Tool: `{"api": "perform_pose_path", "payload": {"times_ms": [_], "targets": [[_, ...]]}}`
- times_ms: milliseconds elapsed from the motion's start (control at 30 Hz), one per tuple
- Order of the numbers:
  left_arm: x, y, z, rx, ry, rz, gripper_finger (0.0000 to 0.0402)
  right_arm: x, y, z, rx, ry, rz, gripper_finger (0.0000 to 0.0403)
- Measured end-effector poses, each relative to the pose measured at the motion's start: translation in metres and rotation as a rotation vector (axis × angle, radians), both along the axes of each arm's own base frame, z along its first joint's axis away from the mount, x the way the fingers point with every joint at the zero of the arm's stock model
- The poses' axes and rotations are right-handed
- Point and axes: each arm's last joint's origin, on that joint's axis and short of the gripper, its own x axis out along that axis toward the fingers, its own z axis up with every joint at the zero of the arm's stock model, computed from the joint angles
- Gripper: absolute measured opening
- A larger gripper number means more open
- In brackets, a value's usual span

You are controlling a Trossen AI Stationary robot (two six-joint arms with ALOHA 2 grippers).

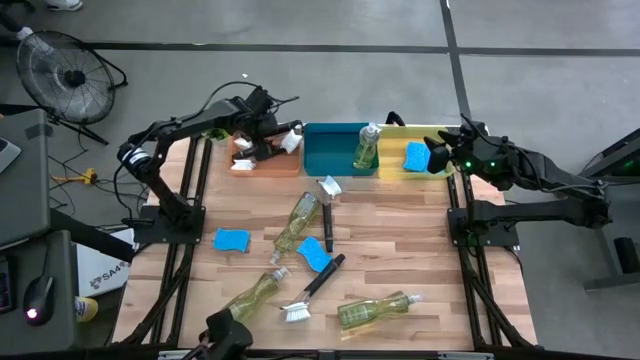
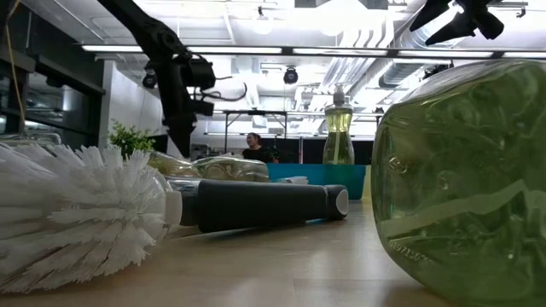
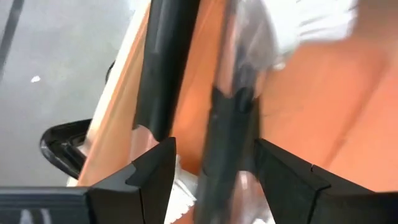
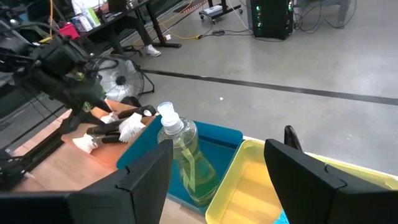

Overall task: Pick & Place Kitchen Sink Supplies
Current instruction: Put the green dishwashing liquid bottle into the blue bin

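**Inspector:** Status of the sorting?

**Assistant:** Partly done. Three bins stand along the upper edge of the high view. The orange bin (image 1: 268, 160) holds brushes (image 1: 285, 140), the teal bin (image 1: 335, 150) one upright bottle (image 1: 366, 147), and the yellow bin (image 1: 415, 168) a blue sponge (image 1: 417, 156).

**Inspector:** Outstanding items?

**Assistant:** On the desk (image 1: 400, 240), lower centre: three bottles lying down (image 1: 298, 222), two sponges (image 1: 232, 240), and two brushes (image 1: 312, 290). By my estimate, over half the supplies remain.

**Inspector:** Pincers?

**Assistant:** The left pincer (image 3: 214, 171) is over the orange bin, upper left. Its fingers stand apart either side of a black brush handle (image 3: 227, 143); whether they grip it I cannot tell. The right pincer (image 4: 217, 171) hovers over the yellow bin, upper right, released and empty.

**Inspector:** Judgement?

**Assistant:** A brush drop looks in hand at the orange bin; the desk items need fetching afterwards.
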Motion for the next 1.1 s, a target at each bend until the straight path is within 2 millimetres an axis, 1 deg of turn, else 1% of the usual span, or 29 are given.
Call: {"api": "perform_pose_path", "payload": {"times_ms": [167,333,467,667,767,933,1033,1100], "targets": [[-0.005,-0.011,0.022,-0.047,-0.154,0.037,0.021,0.0,0.0,0.0,-0.004,0.013,0.021,0.0248],[0.002,-0.03,0.038,-0.131,-0.294,0.081,0.0211,0.001,0.001,0.0,-0.009,0.031,0.06,0.0248],[0.021,-0.053,0.042,-0.172,-0.338,0.085,0.0211,0.002,0.002,-0.001,-0.008,0.05,0.12,0.0248],[0.056,-0.097,0.046,-0.193,-0.408,0.09,0.0211,0.003,0.004,-0.002,-0.009,0.078,0.201,0.0248],[0.07,-0.119,0.048,-0.193,-0.45,0.108,0.0211,0.003,0.004,-0.003,0.001,0.093,0.223,0.0248],[0.086,-0.152,0.051,-0.186,-0.515,0.137,0.0211,0.001,0.006,-0.008,0.038,0.132,0.257,0.0248],[0.093,-0.167,0.052,-0.182,-0.56,0.196,0.0211,0.0,0.006,-0.01,0.054,0.154,0.272,0.0248],[0.094,-0.172,0.052,-0.204,-0.59,0.274,0.0211,-0.001,0.006,-0.011,0.064,0.162,0.267,0.0248]]}}
